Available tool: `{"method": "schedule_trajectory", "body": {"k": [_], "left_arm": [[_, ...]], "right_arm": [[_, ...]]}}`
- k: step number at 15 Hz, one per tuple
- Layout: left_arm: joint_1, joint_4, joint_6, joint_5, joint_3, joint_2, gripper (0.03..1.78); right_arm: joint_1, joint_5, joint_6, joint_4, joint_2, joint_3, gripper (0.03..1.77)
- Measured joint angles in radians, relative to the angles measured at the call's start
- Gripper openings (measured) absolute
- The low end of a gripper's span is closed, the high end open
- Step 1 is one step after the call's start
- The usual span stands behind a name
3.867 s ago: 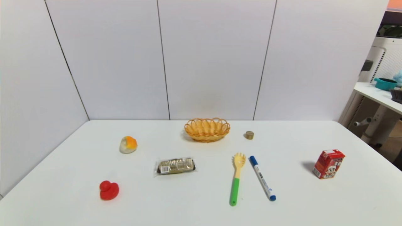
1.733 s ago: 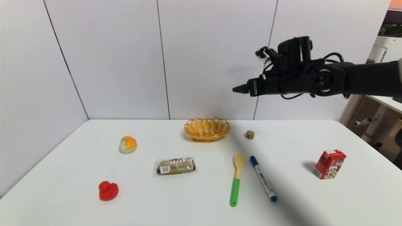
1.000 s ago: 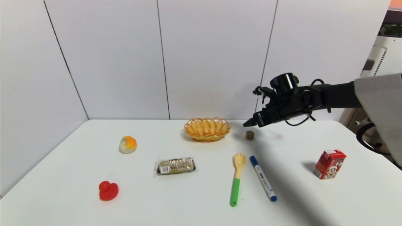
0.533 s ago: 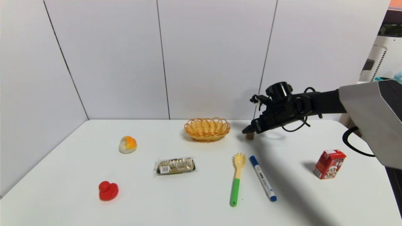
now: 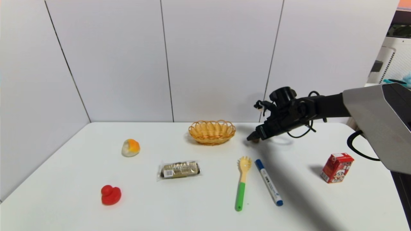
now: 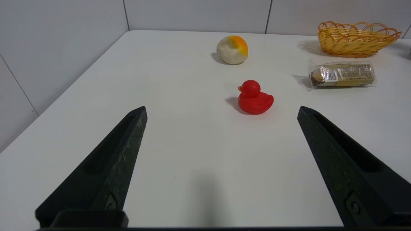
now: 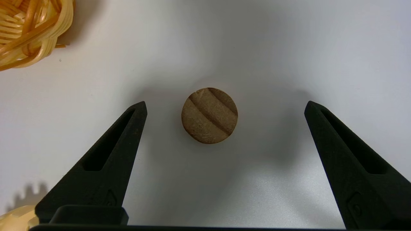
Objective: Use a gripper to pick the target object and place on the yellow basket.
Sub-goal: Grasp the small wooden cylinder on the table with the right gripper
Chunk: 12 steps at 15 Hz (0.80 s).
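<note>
1. Black and wide apart, the fingers of my right gripper (image 7: 226, 107) are poised right at the cork (image 7: 209, 115), one on either side, neither touching it!
2. And there sits the cork, tan-brown and round, grooves running across its flat top, resting on the white table (image 5: 144, 205) squarely between my fingertips.
3. Just to the left of it, near the back edge of the table, we have the basket (image 5: 212, 133), orange-yellow wicker with a looped rim, upright and apart from my fingers.
4. Look at my right arm (image 5: 330, 106), reaching in from the right side, black with a grey casing, angled down towards the cork and throwing a long shadow over the table.
5. In front of the cork lie the fork (image 5: 242, 183), pale head and green handle, and just beside it the marker (image 5: 269, 182), white with blue ends.
6. Out on the right stands the red carton (image 5: 336, 168); in front of the basket, slightly left, lies the wrapped snack (image 5: 180, 169).
7. Over on the left, the orange-and-white lump (image 5: 131, 148) sits behind the red duck (image 5: 110, 195).
8. My left gripper (image 6: 222, 107) is parked above the table's left part, in front of the duck, its fingers spread wide with nothing between them.
</note>
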Motion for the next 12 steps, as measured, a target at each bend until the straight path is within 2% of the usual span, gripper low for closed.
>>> {"method": "schedule_trajectory", "body": {"k": [10,12], "left_arm": [[0.0,0.0,0.0,0.0,0.0,0.0,1.69],[0.0,0.0,0.0,0.0,0.0,0.0,1.69]], "right_arm": [[0.0,0.0,-0.001,-0.001,0.006,0.0,1.7],[0.0,0.0,0.0,-0.001,0.009,0.0,1.35]]}}
